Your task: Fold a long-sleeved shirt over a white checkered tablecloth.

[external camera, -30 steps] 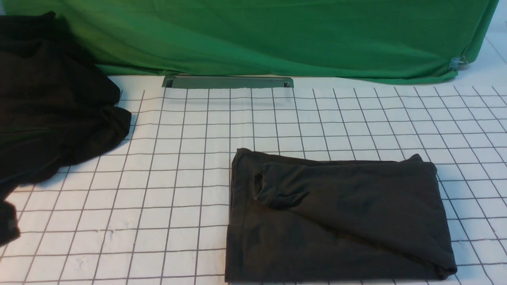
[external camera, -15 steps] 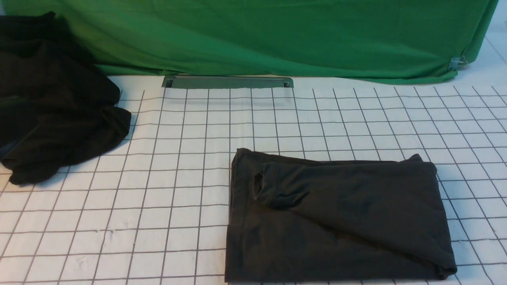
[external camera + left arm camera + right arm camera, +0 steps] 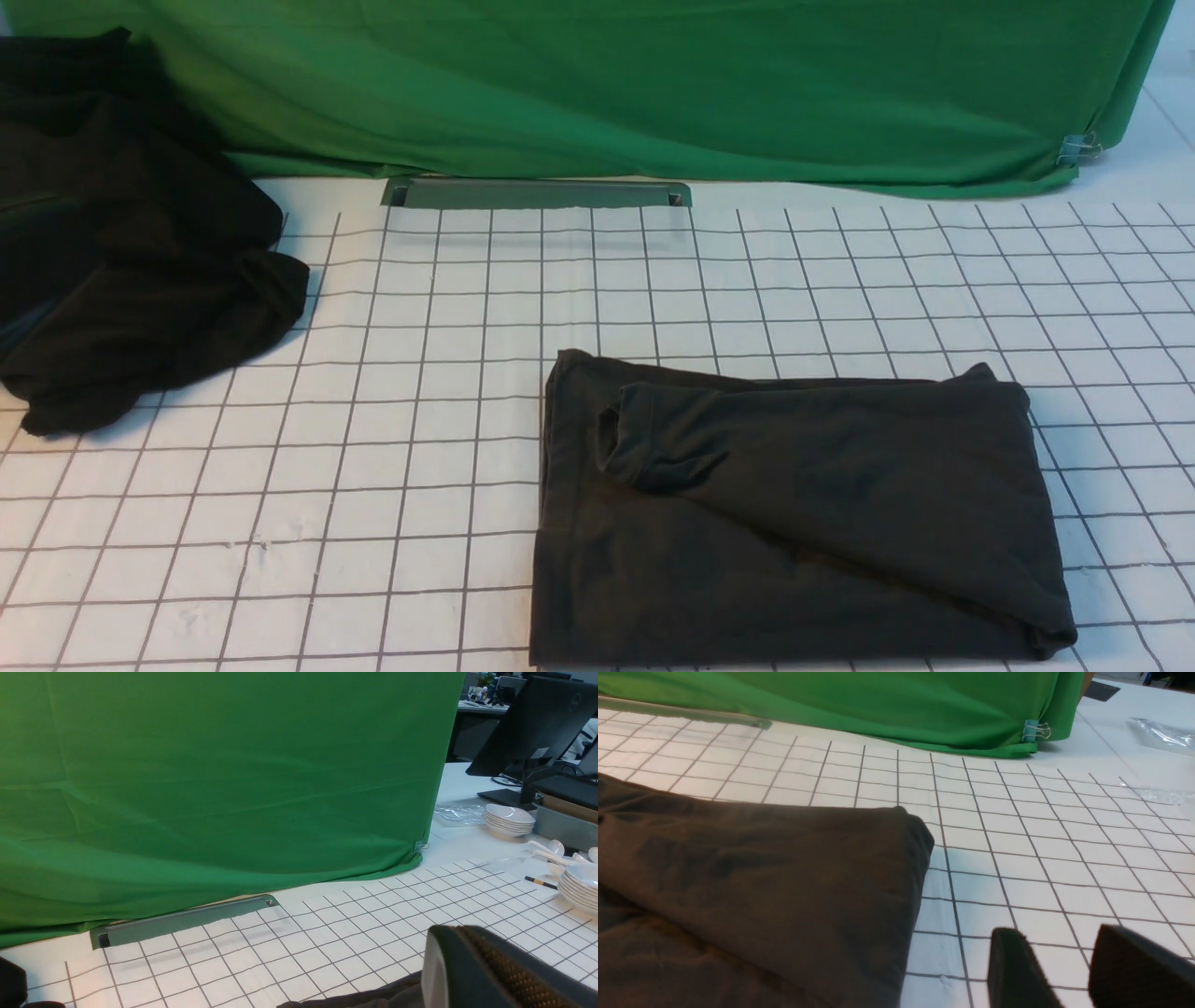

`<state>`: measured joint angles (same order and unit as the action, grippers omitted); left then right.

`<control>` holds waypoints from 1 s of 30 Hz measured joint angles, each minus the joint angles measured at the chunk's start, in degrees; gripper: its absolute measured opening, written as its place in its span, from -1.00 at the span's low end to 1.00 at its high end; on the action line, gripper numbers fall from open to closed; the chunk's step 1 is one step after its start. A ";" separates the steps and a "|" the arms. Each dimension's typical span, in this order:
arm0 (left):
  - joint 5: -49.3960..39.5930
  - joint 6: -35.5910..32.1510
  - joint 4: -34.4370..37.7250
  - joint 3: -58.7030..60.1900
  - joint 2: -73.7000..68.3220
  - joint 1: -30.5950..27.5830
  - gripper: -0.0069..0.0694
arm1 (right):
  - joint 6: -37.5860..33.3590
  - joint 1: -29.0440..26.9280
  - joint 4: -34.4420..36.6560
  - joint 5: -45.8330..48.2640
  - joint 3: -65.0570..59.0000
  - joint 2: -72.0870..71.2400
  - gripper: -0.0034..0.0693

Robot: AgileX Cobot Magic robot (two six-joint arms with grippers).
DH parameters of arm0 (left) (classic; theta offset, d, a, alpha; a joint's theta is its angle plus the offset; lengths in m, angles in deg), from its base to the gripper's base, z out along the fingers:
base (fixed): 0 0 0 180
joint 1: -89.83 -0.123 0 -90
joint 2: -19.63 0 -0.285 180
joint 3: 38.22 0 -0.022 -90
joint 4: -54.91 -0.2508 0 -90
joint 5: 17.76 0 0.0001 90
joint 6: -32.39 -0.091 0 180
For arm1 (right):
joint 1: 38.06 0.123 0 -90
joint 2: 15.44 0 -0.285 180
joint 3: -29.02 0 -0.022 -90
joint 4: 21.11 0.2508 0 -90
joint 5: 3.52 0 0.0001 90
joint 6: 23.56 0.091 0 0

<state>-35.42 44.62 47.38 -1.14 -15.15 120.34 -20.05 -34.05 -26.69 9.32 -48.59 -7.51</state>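
Note:
The long-sleeved shirt lies folded into a dark rectangle on the white checkered tablecloth, right of centre and near the front edge. One cuff is turned up on top of it; no logo shows. Only my left gripper appears in the front view, dimly at the left edge. In the right wrist view my right gripper hovers over bare cloth just beside the shirt, open with nothing between its fingers. In the left wrist view my left gripper has its pads pressed together, shut on nothing, high up at the far left.
A heap of plain black cloth lies at the far left. The green backdrop hangs behind, a grey metal bar at its foot. Stacked white bowls and a monitor stand beyond the tablecloth.
The black heap at the left stayed put: the dark part hanging down at the lower left edge a second ago was my left gripper, which has since risen. The folded shirt has not moved.

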 joint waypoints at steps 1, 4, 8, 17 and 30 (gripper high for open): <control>0.00 0.00 -0.07 0.00 0.00 0.00 -0.81 | 0.00 0.00 0.00 0.00 0.00 0.00 -0.25; 0.00 -0.05 -0.29 0.00 0.00 0.00 -0.81 | 0.00 0.00 0.00 0.00 0.00 0.00 -0.25; -0.92 -0.05 -0.23 0.00 0.00 0.00 -0.81 | 0.00 0.00 0.00 0.00 0.00 0.00 -0.25; -2.77 -0.50 -0.97 10.62 5.81 -7.09 -0.81 | 0.00 0.00 0.00 0.00 0.00 0.00 -0.25; 8.80 -12.54 13.40 31.94 24.16 -30.06 -0.81 | 0.00 0.00 0.00 0.00 0.00 0.00 -0.25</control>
<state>-26.62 32.08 60.78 30.80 9.01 90.29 -20.05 -34.05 -26.69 9.32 -48.59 -7.51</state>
